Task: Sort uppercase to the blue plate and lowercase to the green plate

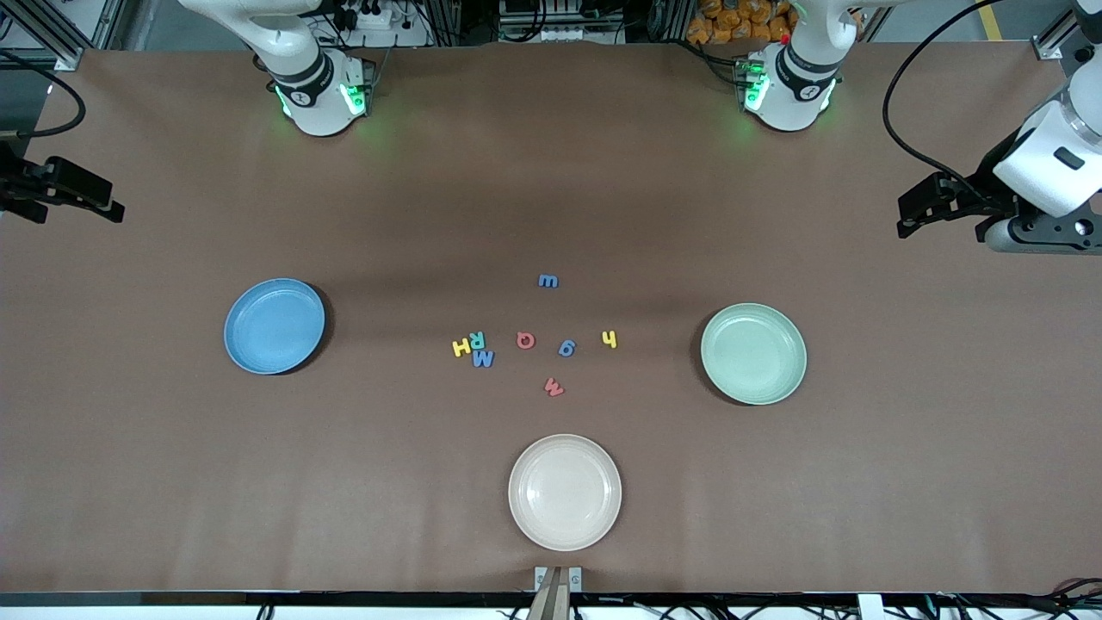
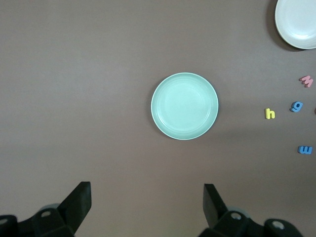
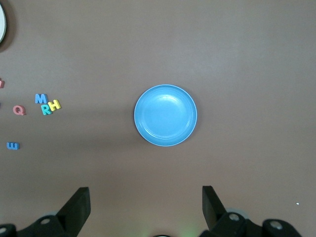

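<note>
Nothing had been sorted yet: the blue plate (image 1: 274, 325) toward the right arm's end of the counter (image 1: 172, 482) and the green plate (image 1: 753, 353) toward the left arm's end both lay bare. All eight letters sat between them, H (image 1: 461, 348), R (image 1: 475, 339), M (image 1: 483, 358) and Q (image 1: 525, 340) clustered toward the blue plate, g (image 1: 566, 348), h (image 1: 609, 339), w (image 1: 554, 387) and m (image 1: 547, 281) around them. The left claw (image 2: 146, 207) hung wide open and empty above the green plate, the right claw (image 3: 145, 210) likewise above the blue plate.
</note>
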